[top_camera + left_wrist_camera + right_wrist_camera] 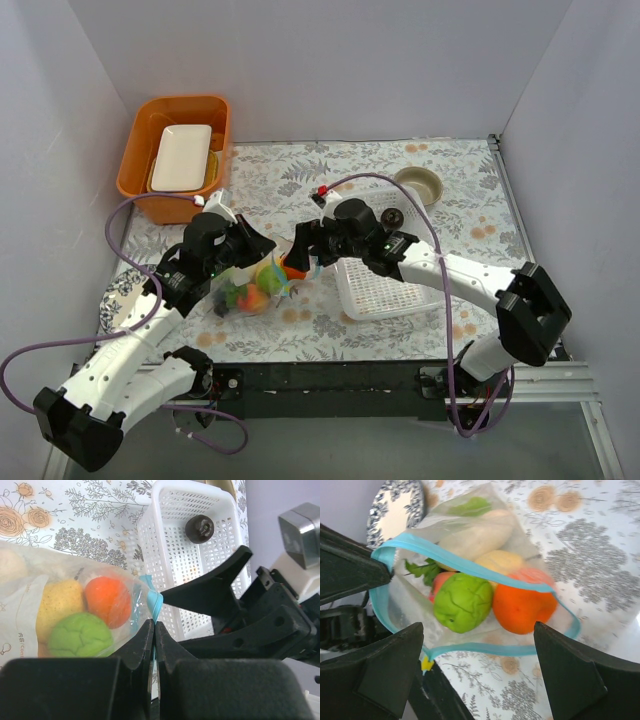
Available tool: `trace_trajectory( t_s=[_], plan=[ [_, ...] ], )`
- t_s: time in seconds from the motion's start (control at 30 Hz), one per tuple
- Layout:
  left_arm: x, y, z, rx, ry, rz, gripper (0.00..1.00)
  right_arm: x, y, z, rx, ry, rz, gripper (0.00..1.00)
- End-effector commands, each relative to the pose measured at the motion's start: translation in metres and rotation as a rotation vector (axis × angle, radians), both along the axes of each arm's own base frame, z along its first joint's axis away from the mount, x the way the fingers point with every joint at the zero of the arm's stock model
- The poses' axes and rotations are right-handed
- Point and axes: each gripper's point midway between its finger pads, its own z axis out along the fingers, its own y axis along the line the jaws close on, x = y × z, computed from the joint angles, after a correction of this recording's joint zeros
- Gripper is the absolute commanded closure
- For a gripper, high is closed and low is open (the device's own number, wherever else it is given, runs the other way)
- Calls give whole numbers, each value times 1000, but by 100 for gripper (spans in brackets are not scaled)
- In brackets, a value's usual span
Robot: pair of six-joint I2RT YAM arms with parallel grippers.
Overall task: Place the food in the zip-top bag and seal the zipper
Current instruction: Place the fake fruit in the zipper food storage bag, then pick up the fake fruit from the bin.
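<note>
The clear zip-top bag (252,292) lies on the floral table with its mouth open toward my right gripper. Inside it I see an orange (522,605), a green piece (462,602), a yellow lemon (500,560), a white oblong (475,537) and a peach (437,582). My left gripper (154,626) is shut on the teal zipper (152,602) at one corner of the mouth. My right gripper (478,630) is open and empty, just above the near side of the zipper (510,649). A dark plum (199,528) lies in the white basket (170,555).
The white perforated basket (385,290) stands right of the bag under my right arm. An orange bin (135,170) with a white tray (182,158) is at the back left. A small bowl (420,183) sits back right. A patterned plate (120,300) lies left.
</note>
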Motion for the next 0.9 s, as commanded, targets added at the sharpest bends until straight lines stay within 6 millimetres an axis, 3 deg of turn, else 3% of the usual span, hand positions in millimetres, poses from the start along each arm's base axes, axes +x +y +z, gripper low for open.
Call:
trace_trajectory(
  t_s=[0.0, 0.03, 0.23, 0.43, 0.53, 0.77, 0.8, 0.83, 0.87],
  plan=[
    [2, 5, 29, -30, -72, 29, 100, 29, -44, 15, -138, -97, -217, 2],
    [2, 5, 30, -31, -75, 30, 100, 42, -60, 11, -168, -84, -303, 2],
    [1, 5, 25, -32, -64, 33, 100, 67, -139, -9, -311, -21, -526, 2],
    [0, 3, 22, -39, -56, 20, 100, 73, -187, -14, -378, 20, -608, 2],
    [1, 1, 22, -38, -57, 14, 100, 77, -203, -4, -394, -9, -649, 2],
    [3, -3, 21, -40, -50, -4, 100, 83, -231, -9, -566, 49, -652, 2],
    [2, -3, 23, -43, -58, -5, 100, 85, -229, -13, -589, 74, -639, 2],
    [2, -3, 23, -45, -56, -4, 100, 87, -211, 5, -536, 63, -538, 2],
    [2, -3, 23, -46, -58, -4, 100, 82, -199, 10, -506, 73, -460, 2]
  ],
)
